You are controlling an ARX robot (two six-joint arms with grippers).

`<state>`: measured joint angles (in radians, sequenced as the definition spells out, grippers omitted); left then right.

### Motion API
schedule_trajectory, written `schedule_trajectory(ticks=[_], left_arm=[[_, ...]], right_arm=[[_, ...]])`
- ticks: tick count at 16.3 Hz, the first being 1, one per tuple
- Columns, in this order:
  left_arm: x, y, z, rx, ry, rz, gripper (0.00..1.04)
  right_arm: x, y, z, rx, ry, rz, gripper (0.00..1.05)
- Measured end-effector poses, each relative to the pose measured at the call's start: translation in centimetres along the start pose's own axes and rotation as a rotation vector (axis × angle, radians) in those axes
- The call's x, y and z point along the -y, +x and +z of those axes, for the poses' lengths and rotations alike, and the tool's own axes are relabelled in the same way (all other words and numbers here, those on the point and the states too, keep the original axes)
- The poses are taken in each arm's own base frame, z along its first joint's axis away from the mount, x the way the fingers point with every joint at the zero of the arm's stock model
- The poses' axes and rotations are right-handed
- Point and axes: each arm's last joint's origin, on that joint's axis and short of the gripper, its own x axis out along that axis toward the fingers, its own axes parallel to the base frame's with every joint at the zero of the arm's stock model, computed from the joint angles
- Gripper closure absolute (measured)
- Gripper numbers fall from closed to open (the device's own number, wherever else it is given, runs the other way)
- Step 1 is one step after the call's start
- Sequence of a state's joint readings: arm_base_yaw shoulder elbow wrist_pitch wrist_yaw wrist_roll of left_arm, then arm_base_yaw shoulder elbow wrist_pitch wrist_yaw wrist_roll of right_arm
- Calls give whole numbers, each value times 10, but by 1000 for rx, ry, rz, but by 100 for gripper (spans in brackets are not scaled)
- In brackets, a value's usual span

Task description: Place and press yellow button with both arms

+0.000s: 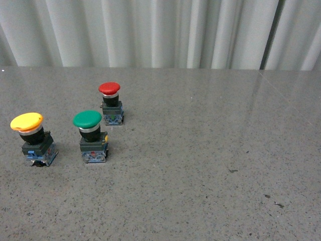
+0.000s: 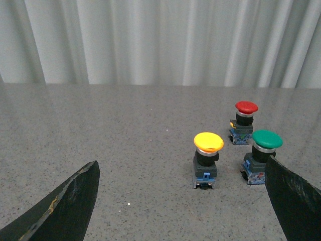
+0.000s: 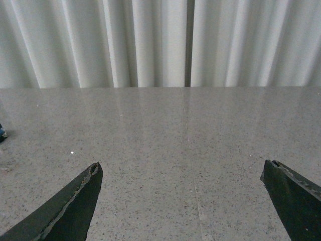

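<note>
Left fingers [image 2: 70,206] gape wide, holding nothing. The yellow button [image 2: 207,158] stands upright on the counter [image 2: 125,140] ahead of their gap, untouched. One finger hides part of the green button [image 2: 266,143]. Right fingers [image 3: 75,201] are equally spread and empty.

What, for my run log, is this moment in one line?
yellow button: standing on table, untouched | left gripper: open, yellow button ahead | right gripper: open, table ahead | stage: not yet grasped

The left fingers [image 2: 65,213] and right fingers [image 3: 67,213] gape wide, seemingly empty
</note>
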<state>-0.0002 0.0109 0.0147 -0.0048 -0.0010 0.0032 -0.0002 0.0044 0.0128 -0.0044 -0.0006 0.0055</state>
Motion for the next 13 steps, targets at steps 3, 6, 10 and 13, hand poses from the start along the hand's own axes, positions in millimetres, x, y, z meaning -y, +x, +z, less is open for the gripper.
schedule_trajectory(ticks=[3, 6, 10, 13], left_arm=[[3, 8, 10, -322, 18, 203, 7], [1, 37, 60, -179, 18, 230, 7], [4, 111, 85, -249, 71, 102, 7], [9, 161, 70, -386, 69, 8, 7]], right_arm=[[0, 0, 0, 1, 0, 1, 7], [0, 0, 0, 0, 0, 0, 7], [0, 0, 0, 0, 0, 0, 7], [0, 0, 0, 0, 0, 0, 7]])
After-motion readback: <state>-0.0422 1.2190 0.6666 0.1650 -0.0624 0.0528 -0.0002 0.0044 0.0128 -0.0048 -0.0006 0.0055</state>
